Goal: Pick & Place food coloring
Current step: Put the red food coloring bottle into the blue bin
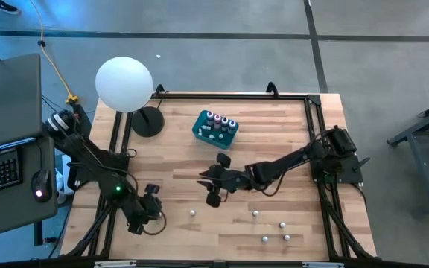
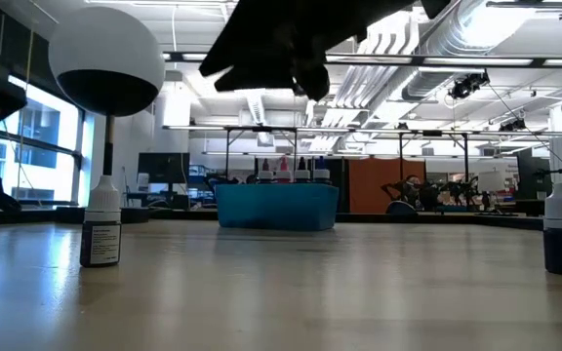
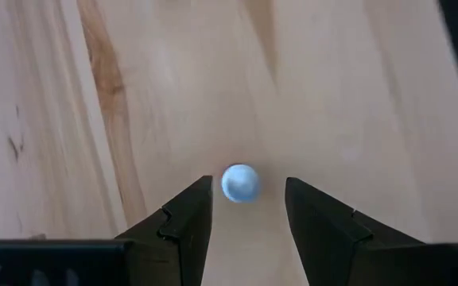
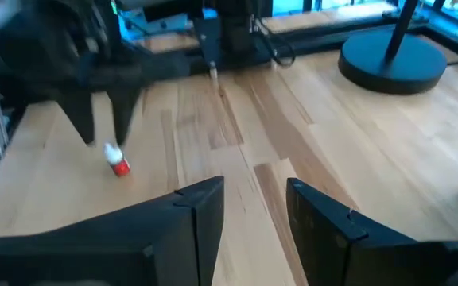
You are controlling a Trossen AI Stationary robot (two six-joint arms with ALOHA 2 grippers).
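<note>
Nearest cam: black-bodied bottle (image 2: 100, 226) stood upright on desk (image 1: 274, 223). Left end effector (image 1: 153, 202) was open, hovering w/ jaws astride a white-capped bottle (image 3: 240, 183), no grip yet. Teal tub (image 1: 215, 129) held approx 8 bottles. Right end effector (image 1: 214, 187) was open, empty, mid-desk. Loose bottles (image 1: 274, 227) remained front-right; task maybe half done.

The table (image 1: 274, 126) was pale wood in joined planks, smooth with a soft sheen, brown grain streaks showing in the left wrist view. Its edges carried a black metal frame (image 1: 307, 100). The tub (image 1: 214, 129) near the far edge looked like matt teal plastic. The food coloring (image 2: 101, 226) bottles had white plastic caps. The ball (image 1: 124, 83) was smooth, matt white. Both grippers' fingers (image 4: 201, 208) were dull black plastic.
</note>
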